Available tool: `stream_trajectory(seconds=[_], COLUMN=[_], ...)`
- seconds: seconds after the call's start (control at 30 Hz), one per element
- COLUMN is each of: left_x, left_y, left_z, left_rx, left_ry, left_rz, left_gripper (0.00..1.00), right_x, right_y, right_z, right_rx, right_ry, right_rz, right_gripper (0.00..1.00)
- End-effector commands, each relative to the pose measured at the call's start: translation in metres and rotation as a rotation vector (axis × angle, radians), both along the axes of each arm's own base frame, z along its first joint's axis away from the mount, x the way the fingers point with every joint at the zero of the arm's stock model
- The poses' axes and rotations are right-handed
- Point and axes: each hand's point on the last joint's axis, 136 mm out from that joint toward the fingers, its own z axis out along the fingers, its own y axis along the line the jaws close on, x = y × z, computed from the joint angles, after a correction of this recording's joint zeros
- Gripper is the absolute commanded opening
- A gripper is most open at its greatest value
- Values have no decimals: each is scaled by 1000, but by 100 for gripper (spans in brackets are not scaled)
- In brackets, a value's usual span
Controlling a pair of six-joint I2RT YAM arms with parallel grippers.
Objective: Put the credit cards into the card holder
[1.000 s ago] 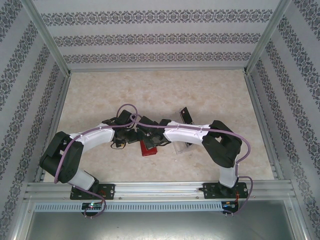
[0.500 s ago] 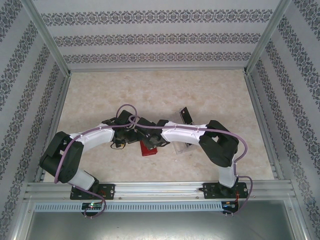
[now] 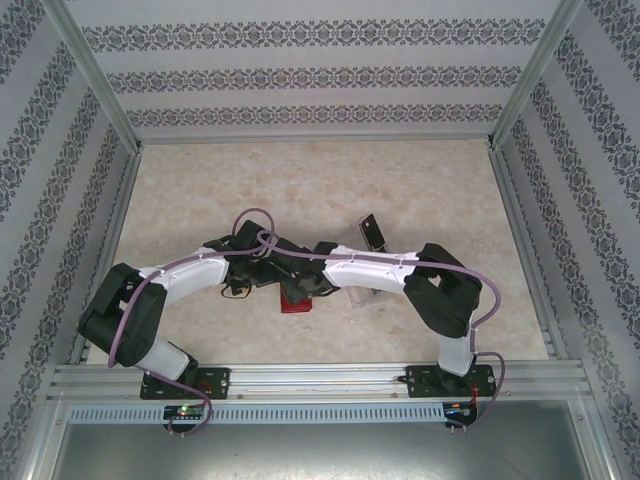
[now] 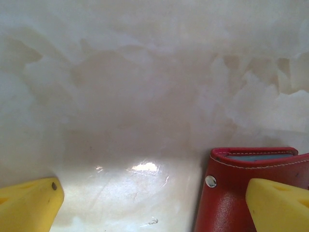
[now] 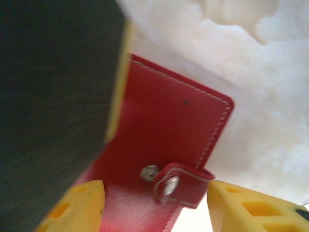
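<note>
from above, the left arm [image 3: 185, 272] and right arm [image 3: 370, 268] meet over the red card holder [image 3: 296, 303], hiding most of it. a clear tray [image 3: 362, 296] sits just right of it, with a dark card [image 3: 373, 232] beyond.
left wrist: left gripper [image 4: 154, 203] spread wide, one finger over the card holder.
right wrist: right gripper [image 5: 154, 203] parted, empty, above the snap tab [image 5: 176, 186]; a dark blur [image 5: 53, 96], maybe the other gripper, blocks the left.
</note>
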Motion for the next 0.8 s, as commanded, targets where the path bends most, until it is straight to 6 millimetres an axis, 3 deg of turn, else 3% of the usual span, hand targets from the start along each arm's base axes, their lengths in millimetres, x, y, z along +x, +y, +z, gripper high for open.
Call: stream_trajectory(seconds=[0.0,0.17,0.23,0.3,0.43,0.77], left_x=[-10,-9,-10,-10,-9,-10], left_y=[-5,-5,-5,-6,-6,-5], left_z=[-14,-14,-14,-14,-14,-14], left_rx=[-4,-4,-3,-4,-3,-5], left_ry=[40,41,43,41,41,41], left_rz=[-29,-29,-29,-28,-29,-31], left_gripper=[100,100,100,99,99,100], right_x=[2,8,8,6,4,8], right_y=[13,-2,-10,-16,-20,-17], right_z=[37,42,37,28,10,-16], right_rx=[137,167,161,156,131,91], right_ry=[-37,-23,-13,10,35,57], right_rz=[3,-51,-74,-94,-112,-123], right_gripper=[61,57,47,30,11,3])
